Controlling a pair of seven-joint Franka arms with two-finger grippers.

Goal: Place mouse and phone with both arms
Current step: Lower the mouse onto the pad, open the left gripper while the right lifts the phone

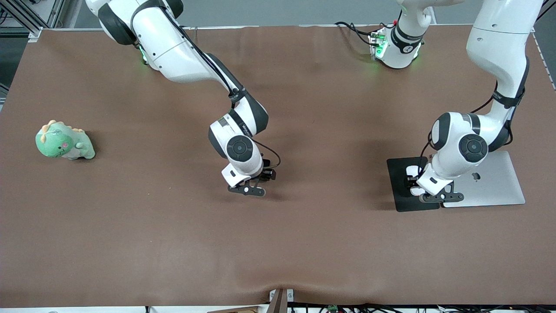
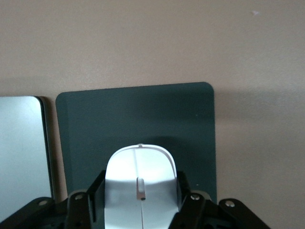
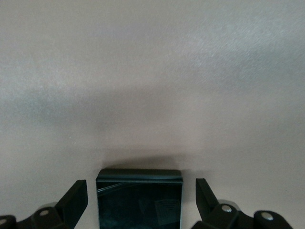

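The white mouse [image 2: 140, 186] sits between my left gripper's [image 2: 140, 198] black fingers [image 2: 95, 191], which press on both its sides, on or just over the dark mouse pad [image 2: 133, 114]. In the front view my left gripper [image 1: 412, 181] is low over the pad [image 1: 399, 193] and the mouse [image 1: 412, 171] shows partly under it. The black phone [image 3: 138, 200] lies flat on the brown table between my right gripper's [image 3: 141, 193] open fingers [image 3: 76, 195], with a gap on each side. My right gripper [image 1: 263, 178] is low over the middle of the table, where it hides the phone.
A closed silver laptop [image 1: 491, 182] lies beside the mouse pad, toward the left arm's end of the table; it also shows in the left wrist view [image 2: 21, 148]. A green plush dinosaur [image 1: 64, 141] sits at the right arm's end.
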